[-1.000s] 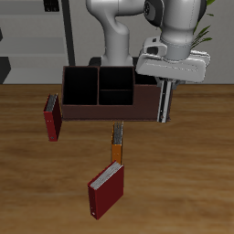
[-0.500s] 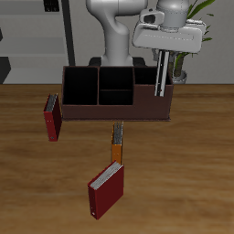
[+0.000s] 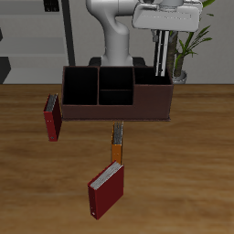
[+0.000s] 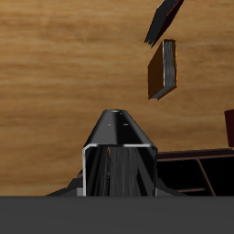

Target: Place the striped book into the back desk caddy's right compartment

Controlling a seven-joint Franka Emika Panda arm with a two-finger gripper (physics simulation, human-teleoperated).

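Wooden table (image 3: 183, 174); striped book (image 3: 163, 53) above caddy (image 3: 117, 96) rim.

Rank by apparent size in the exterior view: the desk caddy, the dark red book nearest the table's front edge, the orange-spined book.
1. Desk caddy, clearly the largest.
2. Dark red book nearest the front edge; being closer to the camera may enlarge it.
3. Orange-spined book, which shows only its thin edge.

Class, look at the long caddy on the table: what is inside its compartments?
The caddy's visible compartments look black and empty. The striped book hangs above it in the gripper. The front wall hides the compartment floors.
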